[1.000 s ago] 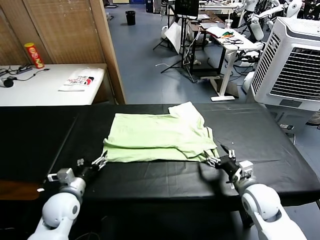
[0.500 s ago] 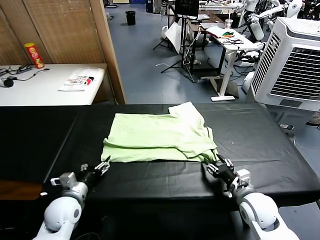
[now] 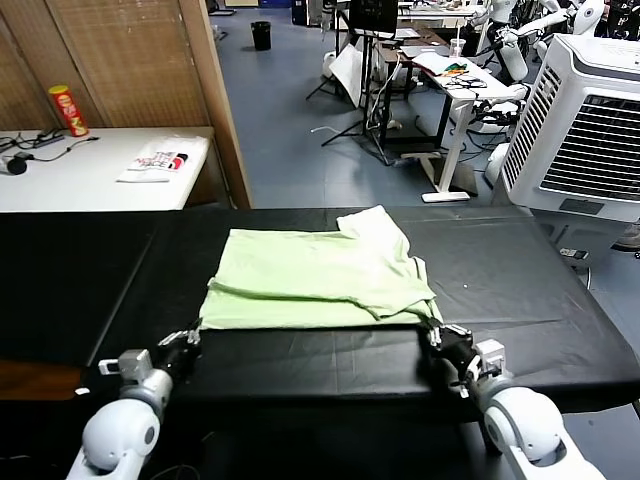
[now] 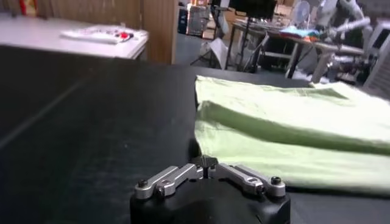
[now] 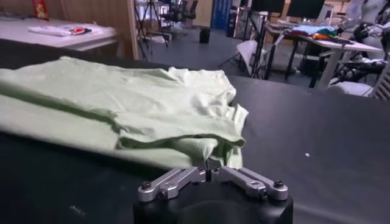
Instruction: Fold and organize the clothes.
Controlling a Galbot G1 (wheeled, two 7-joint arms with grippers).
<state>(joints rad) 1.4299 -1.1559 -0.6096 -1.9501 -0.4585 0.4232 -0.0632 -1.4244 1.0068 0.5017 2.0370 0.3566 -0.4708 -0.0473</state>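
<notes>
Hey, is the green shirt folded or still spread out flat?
Folded. The shirt lies doubled over on the black table, an upper layer overlapping the lower along its near edge.

1. Flat white printed packet [image 3: 153,160] on the white side table [image 3: 70,185]: bold dark lettering with red marks, too small to read.
2. Red cylindrical snack can [image 3: 68,109] with yellow lid: label unreadable.
3. No other legible text.

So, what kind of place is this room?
Most likely a robotics lab or workshop: other robot arms at the back, desks crowded with equipment, a large air cooler nearby.
</notes>
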